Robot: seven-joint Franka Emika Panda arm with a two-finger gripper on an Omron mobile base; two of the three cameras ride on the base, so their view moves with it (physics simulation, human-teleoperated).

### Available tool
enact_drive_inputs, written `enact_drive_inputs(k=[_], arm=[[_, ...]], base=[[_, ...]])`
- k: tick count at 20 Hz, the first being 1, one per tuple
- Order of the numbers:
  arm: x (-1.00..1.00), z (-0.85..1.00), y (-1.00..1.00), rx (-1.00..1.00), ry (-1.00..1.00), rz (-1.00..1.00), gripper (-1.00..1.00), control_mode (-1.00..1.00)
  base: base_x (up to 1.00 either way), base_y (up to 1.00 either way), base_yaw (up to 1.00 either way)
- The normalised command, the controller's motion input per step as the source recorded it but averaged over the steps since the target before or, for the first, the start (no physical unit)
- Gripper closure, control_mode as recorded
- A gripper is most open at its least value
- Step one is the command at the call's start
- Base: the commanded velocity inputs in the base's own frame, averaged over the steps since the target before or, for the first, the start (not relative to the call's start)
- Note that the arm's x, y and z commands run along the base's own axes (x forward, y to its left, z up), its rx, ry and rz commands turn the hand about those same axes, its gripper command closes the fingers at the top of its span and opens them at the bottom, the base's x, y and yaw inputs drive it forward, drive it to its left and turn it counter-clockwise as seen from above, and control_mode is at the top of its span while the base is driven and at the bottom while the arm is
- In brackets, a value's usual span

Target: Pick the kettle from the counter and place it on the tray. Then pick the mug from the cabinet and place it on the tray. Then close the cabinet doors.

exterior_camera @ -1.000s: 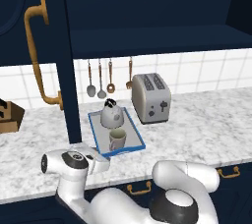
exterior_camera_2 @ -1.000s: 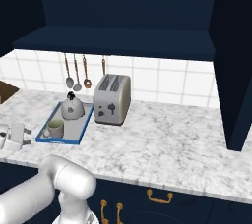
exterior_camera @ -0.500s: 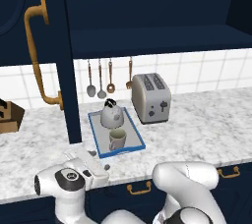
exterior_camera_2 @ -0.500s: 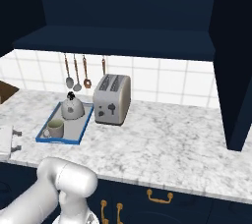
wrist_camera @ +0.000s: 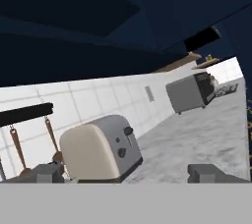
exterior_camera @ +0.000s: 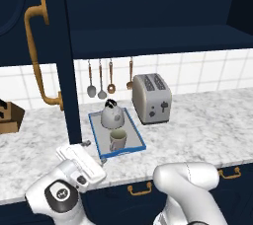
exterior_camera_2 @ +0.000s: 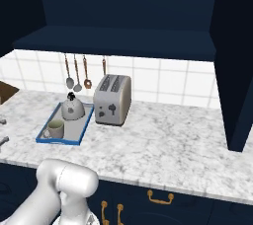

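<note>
Two of the task's things already sit where they belong: the kettle (exterior_camera: 111, 115) stands at the far end of the tray (exterior_camera: 96, 135), and the mug (exterior_camera: 117, 140) stands just in front of it on the same grey surface, both upright and apart from each other, so the carrying part looks done. That tray lies on the marble table (exterior_camera: 197, 125) just beside the silver toaster (exterior_camera: 151, 98), under the hanging utensils (exterior_camera: 101, 78). What remains, by my reading, is the cabinet doors: the left door (exterior_camera: 34, 56) stands swung out toward the robot with its long brass handle (exterior_camera: 37, 56) facing the room, and the right door (exterior_camera_2: 237, 71) hangs open at the far side, leaving the navy shelf (exterior_camera_2: 118, 41) exposed. The end effector (exterior_camera: 94, 151) is low at the table's front edge near the tray's near corner, fingers spread wide and holding nothing, which suits an arm free to go to a door.
</note>
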Motion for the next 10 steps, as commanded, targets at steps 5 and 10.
enact_drive_inputs(k=[5, 10], arm=[[-0.01, 0.60, 0.35, -0.16, -0.26, -0.19, -1.00, -1.00], [0.00, 0.53, 0.49, -0.15, -0.16, -0.11, -1.00, -1.00]], base=[[0.00, 0.00, 0.00], [0.00, 0.00, 0.00]])
